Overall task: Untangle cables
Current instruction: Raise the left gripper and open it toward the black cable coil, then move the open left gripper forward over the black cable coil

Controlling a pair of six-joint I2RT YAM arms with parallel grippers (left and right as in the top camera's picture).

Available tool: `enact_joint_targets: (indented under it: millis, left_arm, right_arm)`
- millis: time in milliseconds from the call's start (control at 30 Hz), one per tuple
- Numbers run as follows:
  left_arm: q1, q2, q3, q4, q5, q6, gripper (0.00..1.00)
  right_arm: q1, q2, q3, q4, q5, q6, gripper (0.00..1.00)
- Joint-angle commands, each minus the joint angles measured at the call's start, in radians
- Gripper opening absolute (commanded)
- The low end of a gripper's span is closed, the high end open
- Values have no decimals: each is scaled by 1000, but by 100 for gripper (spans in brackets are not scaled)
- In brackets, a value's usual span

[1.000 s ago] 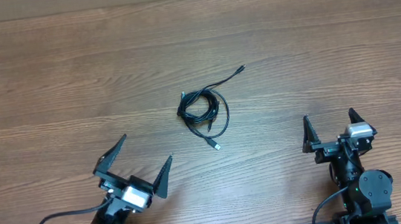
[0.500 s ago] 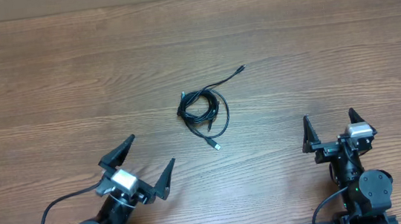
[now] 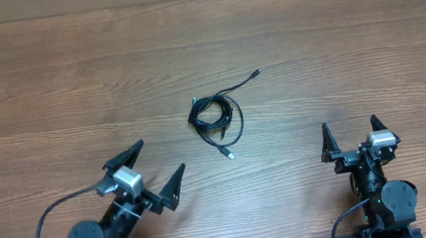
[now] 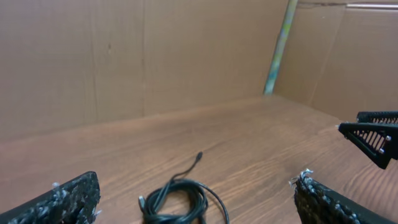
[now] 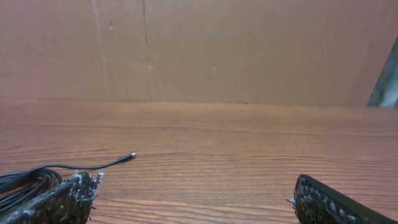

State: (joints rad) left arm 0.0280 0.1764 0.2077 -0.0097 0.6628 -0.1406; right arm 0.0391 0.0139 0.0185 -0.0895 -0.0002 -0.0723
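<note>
Two grippers sit well above the wooden table, close to the edge where the arms are mounted, and we see both with their jaws spread wide and nothing between them. The left gripper is angled toward the middle of the table; the right gripper points straight away from its base, near the right end of that same edge.

We find the cables lying roughly at the centre of the table, well apart from both grippers, bundled into a small loose coil of thin black loops. One strand runs out of the coil toward the far right and ends in a small dark plug. A shorter end points toward the near edge and carries a silver-tipped connector.

From the left wrist, we look between the two fingers at the coil, low in the view, with a brown cardboard wall behind the table's far edge. From the right wrist, part of the coil shows at the lower left, with its long strand stretched flat on the wood.
</note>
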Motion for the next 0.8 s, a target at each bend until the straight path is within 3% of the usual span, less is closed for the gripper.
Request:
enact_joint_targets:
  millis: [0,200,533,767]
  left_arm:
    - [5,99,64,-2,30,-13,100]
    - [5,283,159,-58,56,19,100]
    - [5,604,402,-380,54,118,100]
    - [4,674,418,-415,188,116,99]
  right_arm:
    - [-3,-11,-11,6,-2,-11,100]
    - [-3,-11,-11,7,-2,-11,100]
    - [-3,-11,-11,6,-2,-11,100]
    - [-3,-11,-11,6,-2,-11,100]
